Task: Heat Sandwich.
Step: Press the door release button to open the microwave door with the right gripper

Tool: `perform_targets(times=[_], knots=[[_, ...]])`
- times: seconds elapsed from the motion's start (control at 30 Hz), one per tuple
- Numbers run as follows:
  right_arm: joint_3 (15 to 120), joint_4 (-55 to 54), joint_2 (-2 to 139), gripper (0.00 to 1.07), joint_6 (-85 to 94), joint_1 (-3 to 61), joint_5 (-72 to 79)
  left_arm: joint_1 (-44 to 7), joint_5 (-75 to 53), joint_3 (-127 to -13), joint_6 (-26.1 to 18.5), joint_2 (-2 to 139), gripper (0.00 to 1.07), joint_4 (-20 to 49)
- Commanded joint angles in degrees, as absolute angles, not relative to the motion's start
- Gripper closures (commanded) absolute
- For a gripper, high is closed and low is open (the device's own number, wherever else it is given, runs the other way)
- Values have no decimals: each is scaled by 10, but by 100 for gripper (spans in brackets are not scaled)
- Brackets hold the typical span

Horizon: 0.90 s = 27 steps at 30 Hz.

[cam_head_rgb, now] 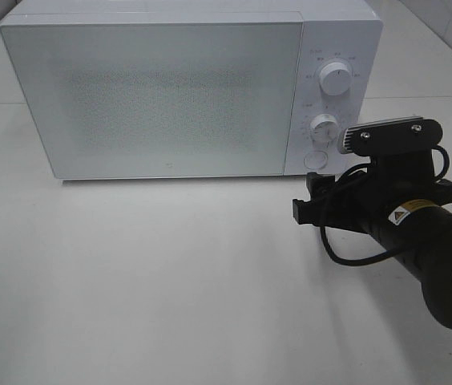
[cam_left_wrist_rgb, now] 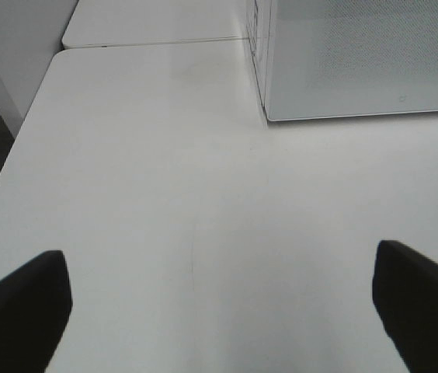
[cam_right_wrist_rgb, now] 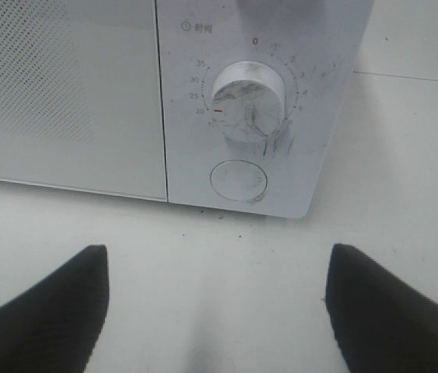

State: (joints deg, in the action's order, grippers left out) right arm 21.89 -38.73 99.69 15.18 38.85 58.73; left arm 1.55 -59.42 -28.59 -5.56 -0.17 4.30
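The sandwich is out of view in every frame. The white microwave (cam_head_rgb: 170,88) stands at the back of the table with its door shut; its corner also shows in the left wrist view (cam_left_wrist_rgb: 359,62). My right gripper (cam_head_rgb: 308,198) is open and empty, low over the table just in front of the control panel. In the right wrist view it (cam_right_wrist_rgb: 217,326) faces the lower timer knob (cam_right_wrist_rgb: 248,101) and the round door button (cam_right_wrist_rgb: 238,180), touching neither. My left gripper (cam_left_wrist_rgb: 219,311) is open and empty over bare table, left of the microwave.
The panel has an upper knob (cam_head_rgb: 336,78), a lower knob (cam_head_rgb: 323,127) and a round button (cam_head_rgb: 316,160). The white table (cam_head_rgb: 130,281) stretches in front of the microwave. Its left edge (cam_left_wrist_rgb: 17,148) drops off to a dark floor.
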Motion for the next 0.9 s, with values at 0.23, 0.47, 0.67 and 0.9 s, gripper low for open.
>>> perform_targets(times=[0.23,0.47,0.67,0.9], knots=[[219,-391,995,32,148,391,596,15,-590,-283,-53,-18,3,47],[219,-391,995,32,36,391,596,15,-590,-283,-53,-18,3,47],[219,-390,995,32,-119,391,595,15,-590,-283,-53,-18,3,47],[219,-390,995,32,-367,391,595,15,-590,-283,-53,-18,3,47]])
